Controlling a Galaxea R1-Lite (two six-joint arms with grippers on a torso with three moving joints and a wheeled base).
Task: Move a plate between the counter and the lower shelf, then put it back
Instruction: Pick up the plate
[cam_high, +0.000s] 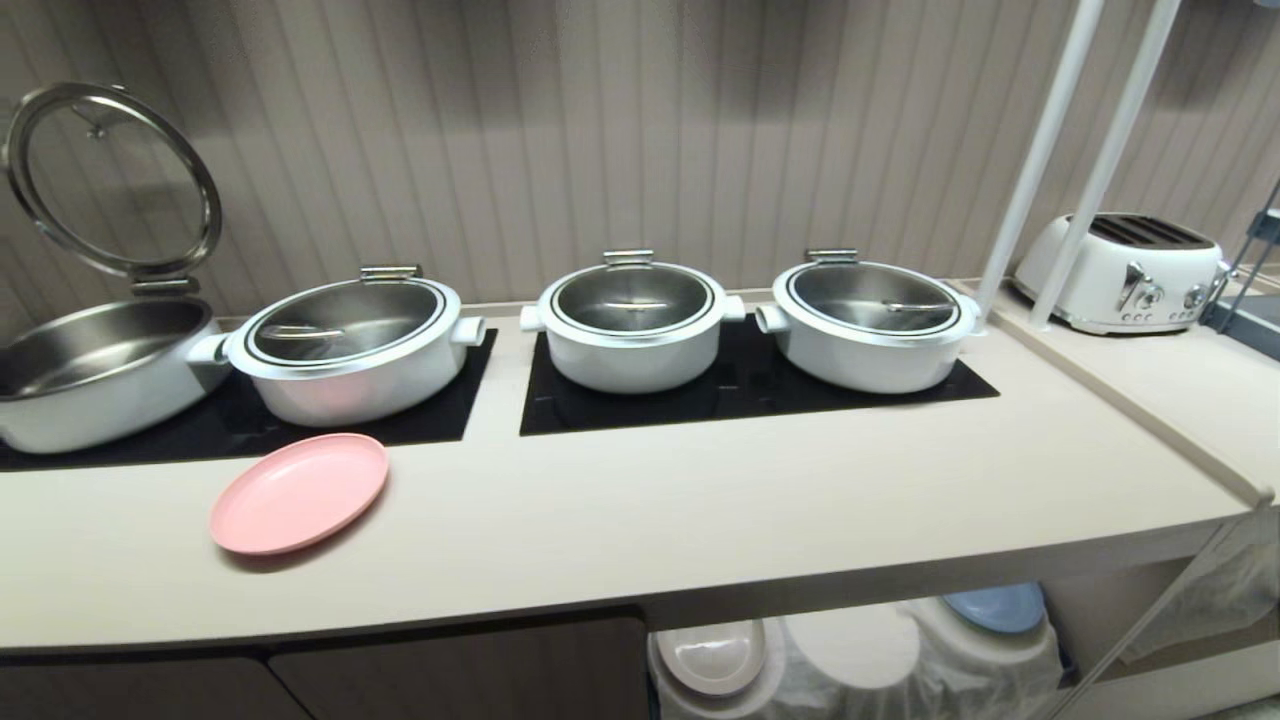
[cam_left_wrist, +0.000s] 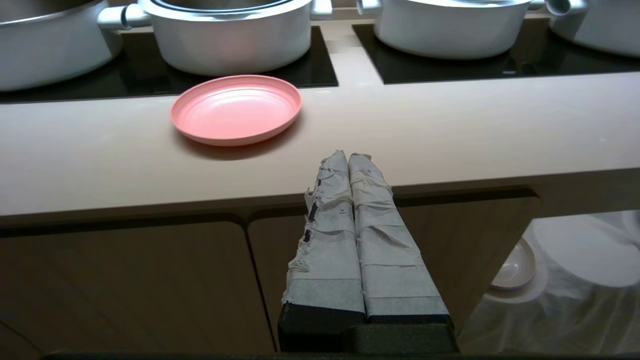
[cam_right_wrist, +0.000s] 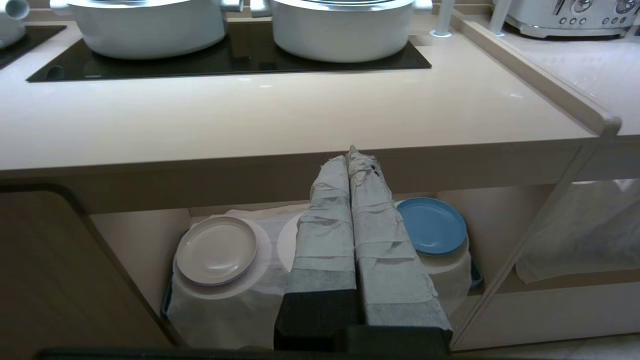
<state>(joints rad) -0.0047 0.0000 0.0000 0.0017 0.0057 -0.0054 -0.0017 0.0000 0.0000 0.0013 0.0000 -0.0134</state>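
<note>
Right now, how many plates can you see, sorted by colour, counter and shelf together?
Pink plate, on the counter: 1
Cream plate, on the lower shelf: 1
Blue plate, on the lower shelf: 1
Total: 3

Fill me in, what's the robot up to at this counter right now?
Nothing is being handled yet. The pink plate lies untouched on the counter, in front of a white pot. Both arms are held out in front of the counter: the left gripper and the right gripper are shut and empty. In the lower shelf, a cream plate and a blue plate sit on cloth mounds.
</note>
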